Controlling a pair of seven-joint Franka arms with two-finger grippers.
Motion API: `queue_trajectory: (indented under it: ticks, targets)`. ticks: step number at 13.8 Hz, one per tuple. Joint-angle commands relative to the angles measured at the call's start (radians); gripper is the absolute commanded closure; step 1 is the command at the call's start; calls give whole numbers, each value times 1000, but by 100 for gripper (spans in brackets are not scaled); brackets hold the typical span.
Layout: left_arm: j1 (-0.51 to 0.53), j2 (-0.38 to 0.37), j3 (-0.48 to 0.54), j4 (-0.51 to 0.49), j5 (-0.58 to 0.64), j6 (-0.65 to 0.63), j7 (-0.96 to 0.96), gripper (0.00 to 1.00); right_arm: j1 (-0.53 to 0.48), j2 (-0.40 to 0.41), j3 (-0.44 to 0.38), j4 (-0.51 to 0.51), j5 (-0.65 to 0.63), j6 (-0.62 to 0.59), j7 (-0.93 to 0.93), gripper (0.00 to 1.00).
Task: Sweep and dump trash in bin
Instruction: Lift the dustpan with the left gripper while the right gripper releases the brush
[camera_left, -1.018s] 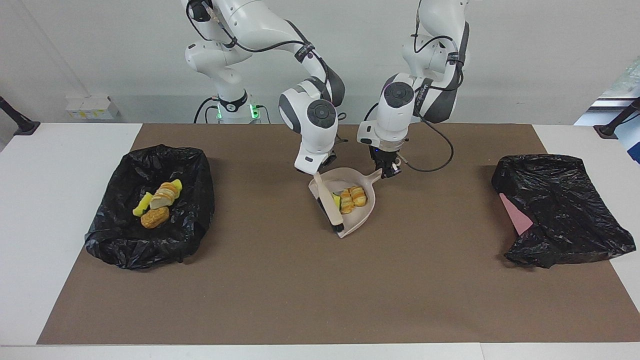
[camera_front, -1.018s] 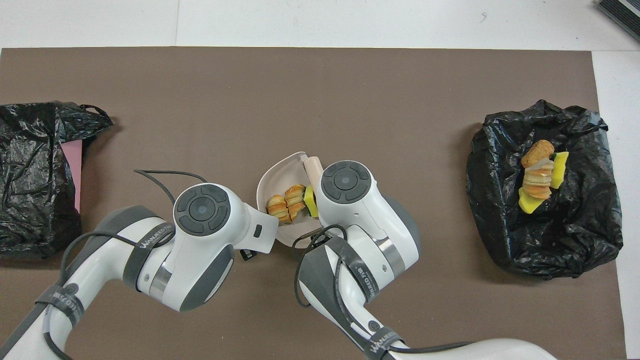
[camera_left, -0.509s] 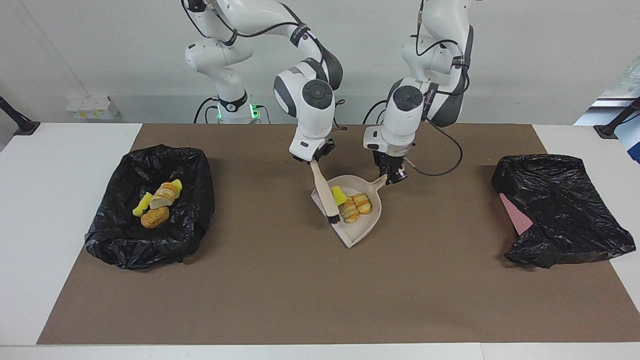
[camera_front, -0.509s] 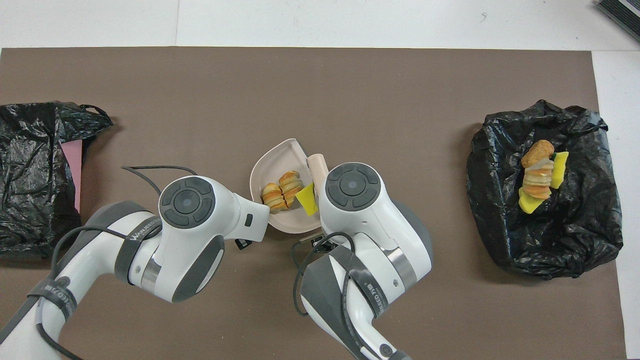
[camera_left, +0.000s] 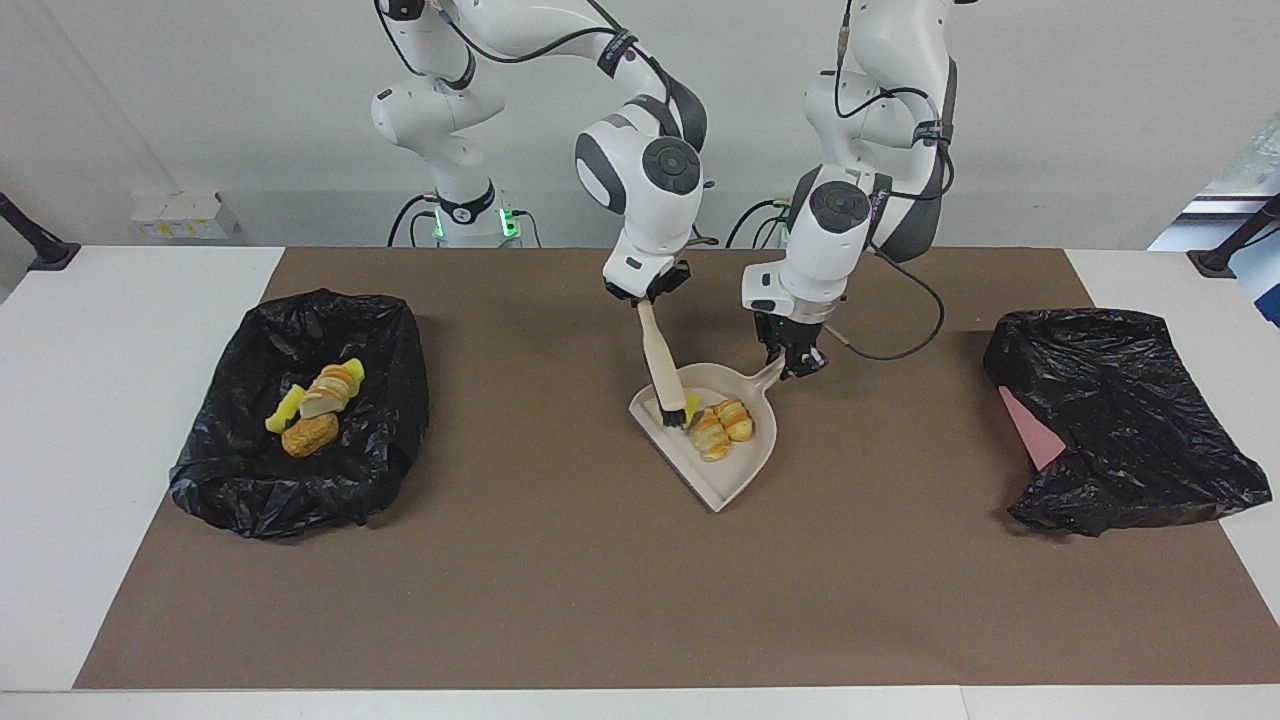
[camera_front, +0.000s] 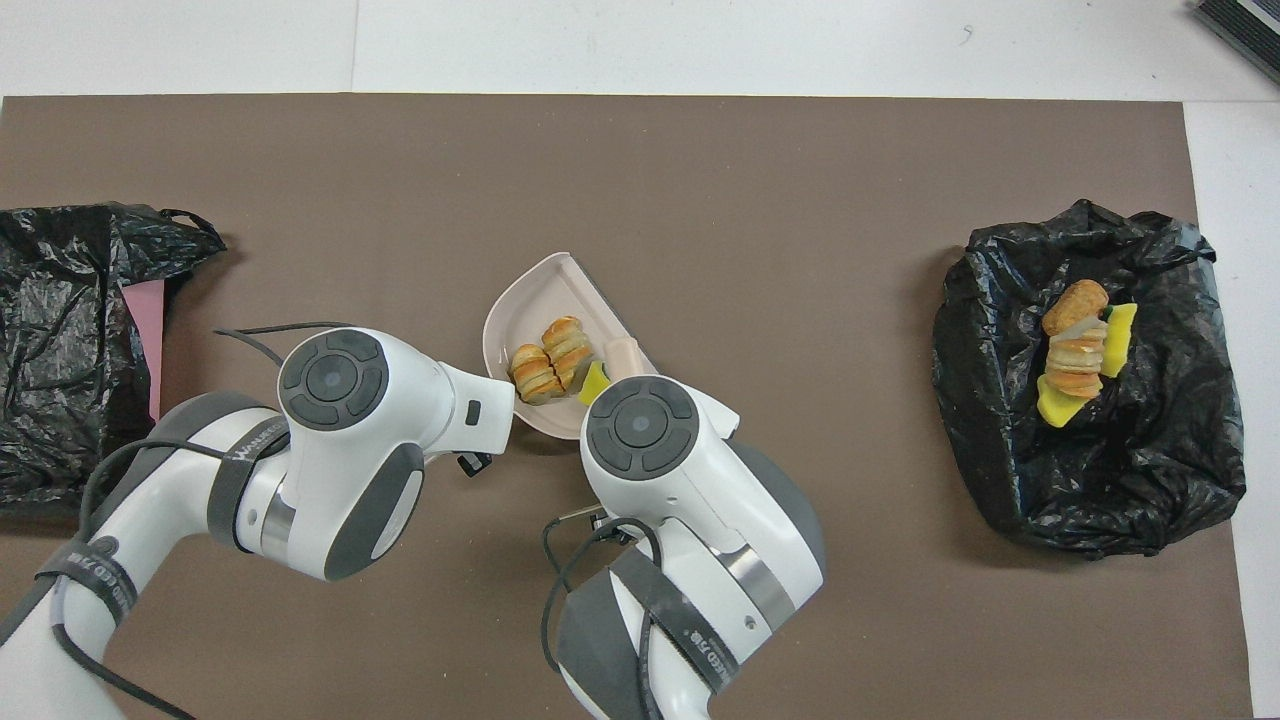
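The left gripper (camera_left: 797, 362) has its fingers closed on the handle of the beige dustpan (camera_left: 735, 470), which hangs tilted over the middle of the brown mat (camera_left: 560, 600), its open lip pointing away from the robots. The right gripper (camera_left: 648, 296) has its fingers clamped on the handle of the beige brush (camera_left: 662, 360), whose dark bristles reach down into the pan near the open lip. In the pan lie two golden-brown striped bread rolls (camera_left: 722, 427) side by side, with a yellow spongy chunk (camera_front: 594, 381) touching the bristles just beside them. More trash sits in the open black-bag-lined bin (camera_left: 250, 490) at the right arm's end of the tabletop (camera_left: 90, 400): two yellow chunks (camera_left: 284, 410), a striped roll (camera_left: 328, 388) and a plain brown roll (camera_left: 310, 436), piled together. At the left arm's end, a second black bag (camera_left: 1130, 420) lies crumpled over something pink (camera_left: 1032, 428).
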Motion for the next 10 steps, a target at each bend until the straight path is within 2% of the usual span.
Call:
queue_trajectory:
  ticks: [1, 3, 7, 10]
  targets:
    - [48, 56, -2, 79, -5, -11, 18, 100, -11, -50, 3, -30, 22, -7, 62, 100]
    - [100, 79, -2, 135, -5, -68, 84, 100, 0, -72, 7, -55, 30, 1, 131, 100]
    - [201, 88, -4, 240, -40, -181, 221, 100, 105, -121, 11, -163, 91, 84, 268, 100]
    - [283, 85, -4, 313, -80, -278, 320, 100, 234, -113, 11, -274, 92, 244, 395, 100]
